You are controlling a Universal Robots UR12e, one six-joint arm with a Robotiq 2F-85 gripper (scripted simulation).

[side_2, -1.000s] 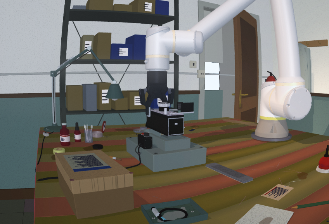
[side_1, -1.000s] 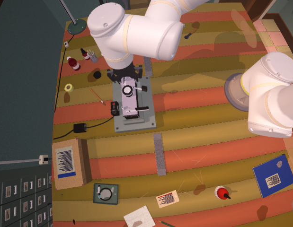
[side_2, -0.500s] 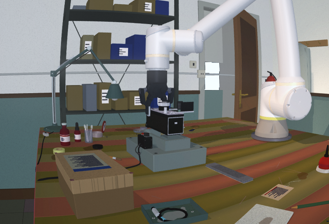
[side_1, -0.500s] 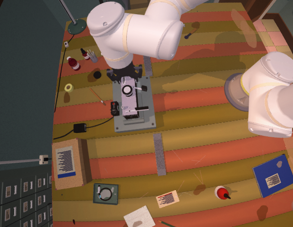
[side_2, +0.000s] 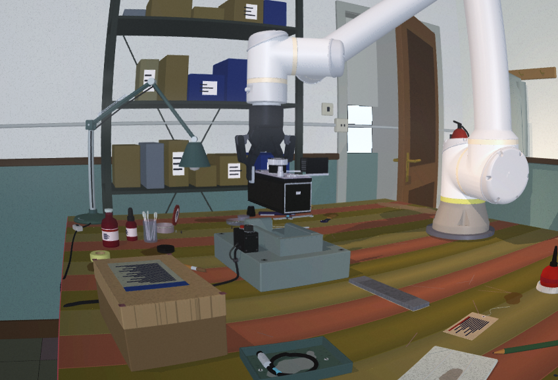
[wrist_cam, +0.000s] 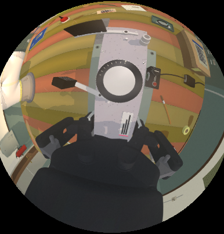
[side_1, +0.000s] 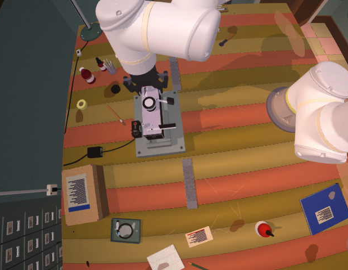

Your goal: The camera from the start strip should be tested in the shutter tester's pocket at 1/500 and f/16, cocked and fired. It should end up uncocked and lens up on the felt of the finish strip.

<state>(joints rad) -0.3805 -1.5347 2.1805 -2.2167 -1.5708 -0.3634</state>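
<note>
The camera (side_2: 280,189), a black box with a silver top plate and its lens ring (wrist_cam: 119,80) facing up, hangs in my gripper (wrist_cam: 113,124), which grips it by one end. It hovers clear above the grey shutter tester (side_2: 281,257) and over that tester's open pocket (side_2: 291,236). Two black-tipped levers stick out of the camera's side (side_1: 167,101). A small black control box with a red button (side_1: 136,128) sits on the tester's left edge. One grey felt strip (side_1: 189,183) lies in front of the tester, another (side_1: 175,72) behind it.
Behind the bench stands a dark shelf rack of boxes (side_2: 195,87), with a desk lamp (side_2: 193,154) arching toward the work. Bottles and a swab cup (side_2: 130,227) stand left of the tester. A cardboard box (side_2: 156,306) and a power cable (side_1: 95,152) lie in front-left.
</note>
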